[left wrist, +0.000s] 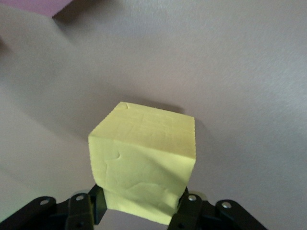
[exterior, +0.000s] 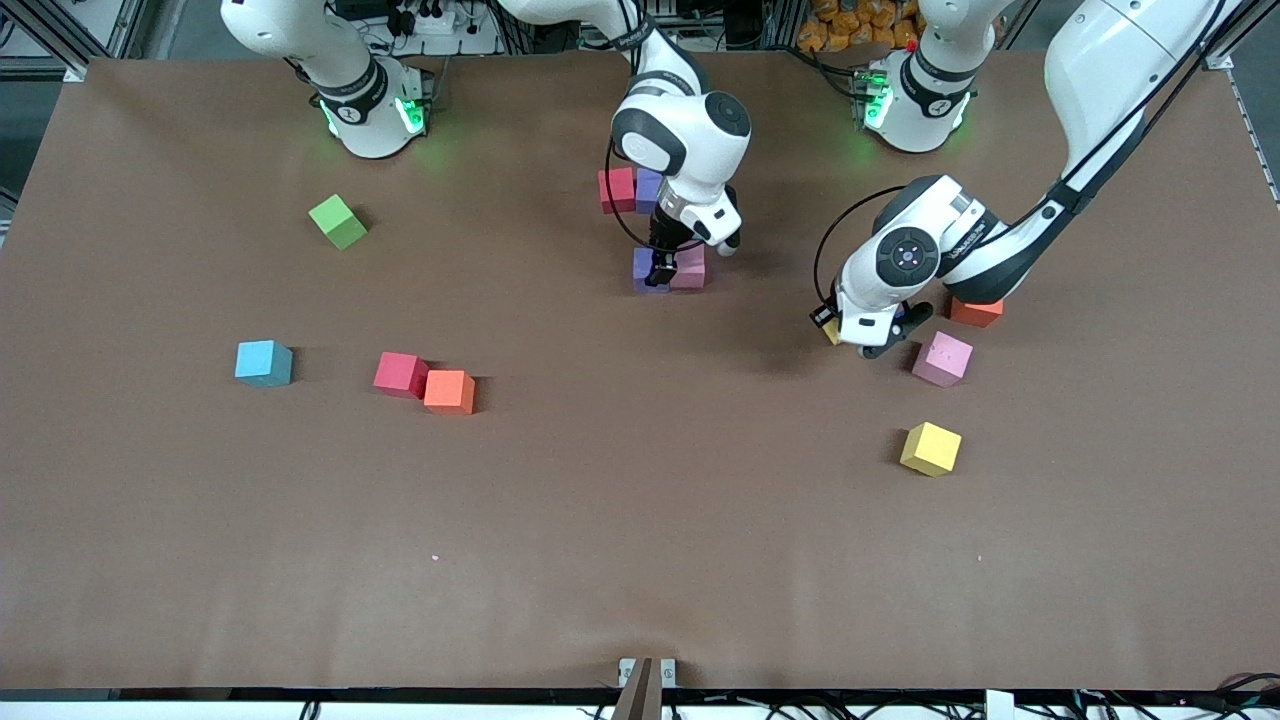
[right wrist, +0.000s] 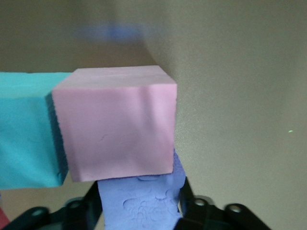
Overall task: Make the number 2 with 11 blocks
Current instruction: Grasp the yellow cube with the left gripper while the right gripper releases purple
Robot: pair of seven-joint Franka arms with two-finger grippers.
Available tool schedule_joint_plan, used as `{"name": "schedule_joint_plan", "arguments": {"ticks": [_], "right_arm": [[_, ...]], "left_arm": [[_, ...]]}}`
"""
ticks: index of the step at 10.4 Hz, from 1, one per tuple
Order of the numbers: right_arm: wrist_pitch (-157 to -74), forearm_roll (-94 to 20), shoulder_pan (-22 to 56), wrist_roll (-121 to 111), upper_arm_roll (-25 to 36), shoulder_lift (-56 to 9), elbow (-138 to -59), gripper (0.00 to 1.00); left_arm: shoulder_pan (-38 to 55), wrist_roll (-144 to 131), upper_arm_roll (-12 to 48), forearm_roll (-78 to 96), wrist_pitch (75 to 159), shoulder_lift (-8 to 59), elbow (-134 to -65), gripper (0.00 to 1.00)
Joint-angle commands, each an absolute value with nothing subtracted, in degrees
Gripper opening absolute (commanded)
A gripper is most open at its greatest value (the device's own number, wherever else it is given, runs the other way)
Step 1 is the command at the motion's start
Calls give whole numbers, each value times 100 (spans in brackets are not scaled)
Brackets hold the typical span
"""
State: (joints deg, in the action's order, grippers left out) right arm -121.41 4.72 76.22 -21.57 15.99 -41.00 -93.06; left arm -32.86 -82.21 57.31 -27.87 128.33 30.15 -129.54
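Observation:
My right gripper is opening around a purple block that sits on the table against a pink block. A teal block touches that pink one; in the front view the wrist hides it. A red block and a purple block stand side by side nearer the bases. My left gripper is shut on a yellow block, low over the table. Loose: pink, yellow, orange-red, light blue, red, orange.
A lime-green cube lies toward the right arm's end, near that arm's base. The brown table is bare in its third nearest the front camera. A small mount stands at that edge.

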Motion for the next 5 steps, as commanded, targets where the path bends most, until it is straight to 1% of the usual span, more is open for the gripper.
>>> {"name": "schedule_joint_plan", "arguments": {"ticks": [1, 5], "right_arm": [[-11937, 378, 7594, -2030, 1591, -4175, -9158, 100], [-11584, 369, 7594, -2021, 1591, -4078, -9141, 100]], "left_arm": [[-3270, -8516, 5792, -2874, 12762, 2892, -12833, 0], [-3208, -8534, 5818, -2848, 12596, 2900, -12490, 0]]}}
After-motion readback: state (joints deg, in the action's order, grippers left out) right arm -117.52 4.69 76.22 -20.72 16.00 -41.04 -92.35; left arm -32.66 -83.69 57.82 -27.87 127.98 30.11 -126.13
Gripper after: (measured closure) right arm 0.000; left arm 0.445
